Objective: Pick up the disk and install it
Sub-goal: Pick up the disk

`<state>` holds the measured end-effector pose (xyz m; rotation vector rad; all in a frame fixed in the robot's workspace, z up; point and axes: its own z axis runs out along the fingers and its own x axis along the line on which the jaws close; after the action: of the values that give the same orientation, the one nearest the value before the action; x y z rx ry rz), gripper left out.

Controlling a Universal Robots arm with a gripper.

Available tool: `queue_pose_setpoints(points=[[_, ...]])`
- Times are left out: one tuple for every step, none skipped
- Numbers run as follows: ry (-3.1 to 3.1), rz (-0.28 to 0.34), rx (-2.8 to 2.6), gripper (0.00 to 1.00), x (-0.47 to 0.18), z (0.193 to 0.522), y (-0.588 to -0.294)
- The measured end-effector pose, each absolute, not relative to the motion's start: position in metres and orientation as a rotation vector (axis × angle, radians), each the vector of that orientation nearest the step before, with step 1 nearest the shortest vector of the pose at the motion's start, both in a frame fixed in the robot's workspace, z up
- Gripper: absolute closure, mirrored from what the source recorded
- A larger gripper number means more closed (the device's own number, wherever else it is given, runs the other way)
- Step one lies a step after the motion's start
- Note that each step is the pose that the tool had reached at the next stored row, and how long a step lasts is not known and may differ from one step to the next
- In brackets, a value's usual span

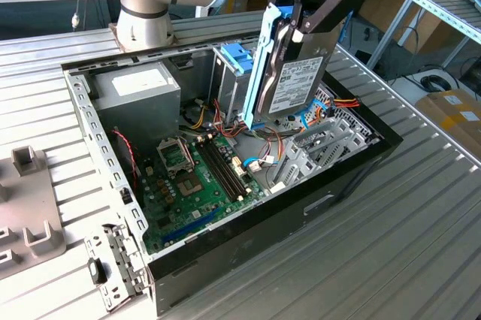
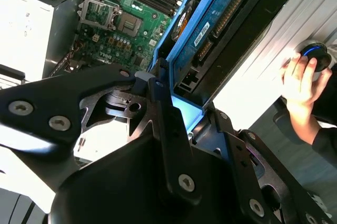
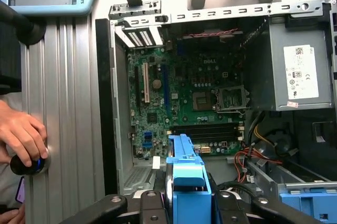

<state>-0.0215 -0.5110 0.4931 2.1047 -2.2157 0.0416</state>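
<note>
**Ana:** Tool [image 1: 312, 23] up high, upper middle of the exterior view, black fingers clenched on the flat grey-metal disk with the white printed label and blue plastic carrier frame [image 1: 294, 72].

**Ben:** So the pick-up is done?

**Ana:** I'd say so. The disk hangs on edge, nearly upright, clear of everything, above the open black computer case [image 1: 225, 237] lying on the ribbed metal table [image 1: 391, 245]. Installing is the step in hand.

**Ben:** What does that call for?

**Ana:** My judgement: lining the blue frame up with the metal drive cage with the blue plastic handle [image 1: 234, 61], just beside the disk at the case's far end, and staying off the red and orange cables [image 1: 263, 140] below.

**Ben:** How does the disk look up close?

**Ana:** In the second wrist view, upper middle, the blue frame edges its underside [image 2: 216, 19], connector side showing, green motherboard [image 2: 121, 24] beneath. A person's hand [image 2: 303, 79] rests on a black knob at the right edge.
</note>
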Motion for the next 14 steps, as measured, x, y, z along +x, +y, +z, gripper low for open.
queue_pose_setpoints(points=[[-2.216, 0.042, 2.105, 0.63, -0.021, 0.493, -0.511], [-2.216, 0.042, 2.105, 0.63, -0.019, 0.493, -0.511], [-2.216, 0.042, 2.104, 0.63, -0.018, 0.493, -0.511], [-2.216, 0.042, 2.105, 0.63, -0.017, 0.493, -0.512], [-2.216, 0.042, 2.105, 0.63, -0.017, 0.493, -0.514], [-2.216, 0.042, 2.105, 0.63, -0.017, 0.493, -0.515], [-2.216, 0.041, 2.105, 0.63, -0.016, 0.493, -0.516], [-2.216, 0.04, 2.105, 0.63, -0.016, 0.493, -0.518], [-2.218, 0.037, 2.107, 0.63, -0.016, 0.493, -0.519], [-2.221, 0.029, 2.11, 0.63, -0.015, 0.493, -0.52], [-2.226, 0.02, 2.114, 0.63, -0.015, 0.493, -0.521], [-2.231, 0.008, 2.119, 0.63, -0.015, 0.493, -0.521], [-2.243, -0.018, 2.129, 0.63, -0.015, 0.493, -0.523], [-2.249, -0.031, 2.135, 0.63, -0.015, 0.493, -0.523]])
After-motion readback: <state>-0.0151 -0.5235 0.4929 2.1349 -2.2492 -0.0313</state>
